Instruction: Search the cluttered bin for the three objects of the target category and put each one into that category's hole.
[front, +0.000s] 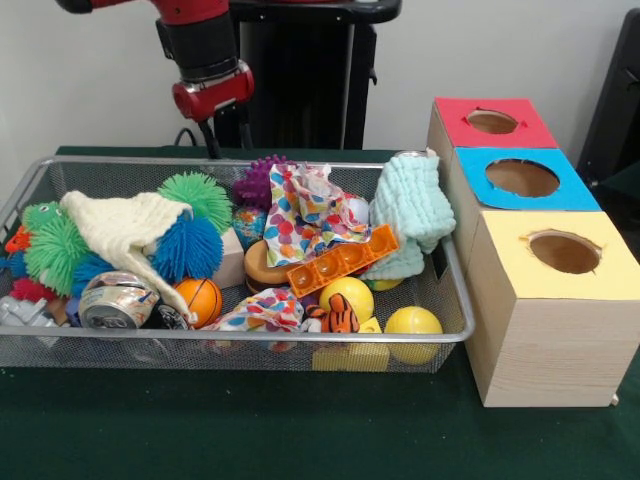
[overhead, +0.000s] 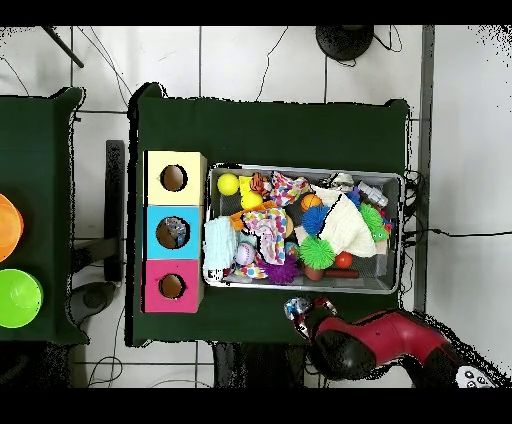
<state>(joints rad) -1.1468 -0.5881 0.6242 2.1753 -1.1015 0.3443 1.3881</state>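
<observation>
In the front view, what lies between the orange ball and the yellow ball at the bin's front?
A crumpled dotted cloth and a small tiger toy lie between the orange ball and the yellow ball, seen in the front view.

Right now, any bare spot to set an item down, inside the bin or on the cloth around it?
The wire bin is packed almost edge to edge: cloths, spiky balls, the can, yellow balls; a little bare floor shows near the brown stick and red ball. Larger free patches are on the green cloth: the wide strip in front of the bin and the boxes, and in the overhead view the band beyond the bin.
</observation>
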